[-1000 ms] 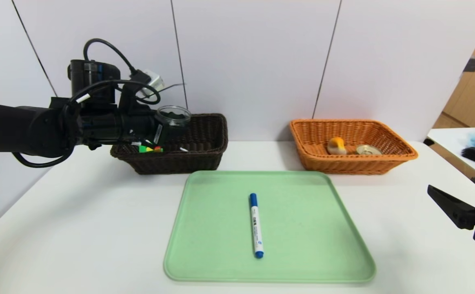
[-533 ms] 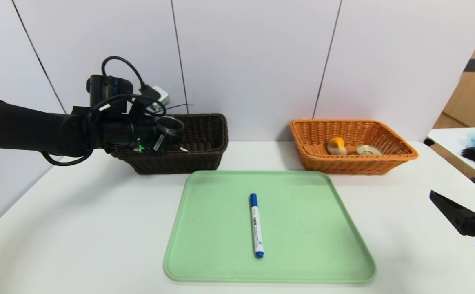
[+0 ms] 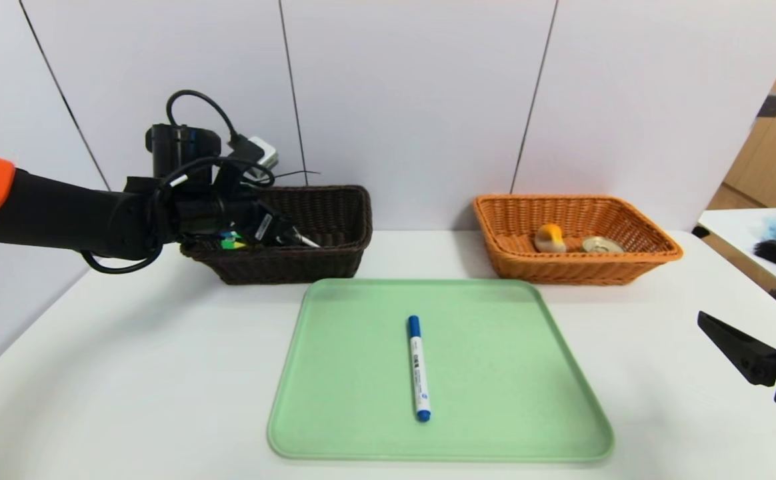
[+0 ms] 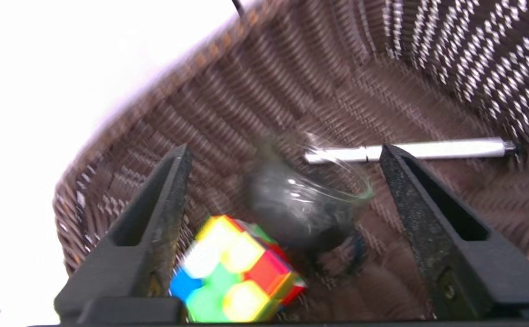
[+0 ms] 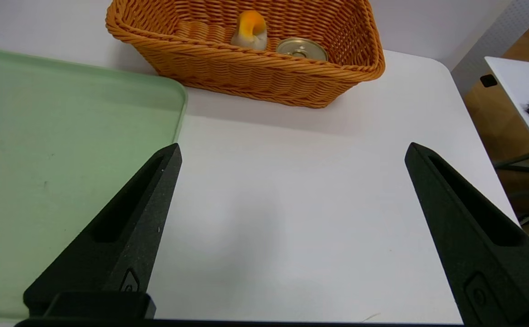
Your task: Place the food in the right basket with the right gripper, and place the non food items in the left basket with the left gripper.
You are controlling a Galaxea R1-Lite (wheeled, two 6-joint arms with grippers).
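My left gripper (image 3: pixel 283 233) hangs over the left basket (image 3: pixel 338 220), dark brown wicker, with its fingers open (image 4: pixel 283 149). The clear glass cup (image 4: pixel 301 204) is free between the fingers, down inside the basket (image 4: pixel 337 68), beside the puzzle cube (image 4: pixel 232 272) and the thin white pen (image 4: pixel 428 150). The cube (image 3: pixel 231 242) and pen tip (image 3: pixel 306 242) also show in the head view. The blue-capped marker (image 3: pixel 419 368) lies on the green tray (image 3: pixel 508 400). The bun (image 3: pixel 549 237) and the can (image 3: pixel 601 245) sit in the right basket (image 3: pixel 628 267). My right gripper (image 3: pixel 728 340) is open and empty at the table's right side (image 5: pixel 291 152).
The tray lies mid-table in front of both baskets. In the right wrist view the orange basket (image 5: pixel 255 72) holds the bun (image 5: pixel 251 29) and can (image 5: pixel 301 47). A side table (image 3: pixel 735 233) with a blue fluffy thing and a black brush stands at far right.
My left gripper moved right and down into the dark basket and opened. The cup it held has left the fingers and now sits in the basket. The right arm barely moved.
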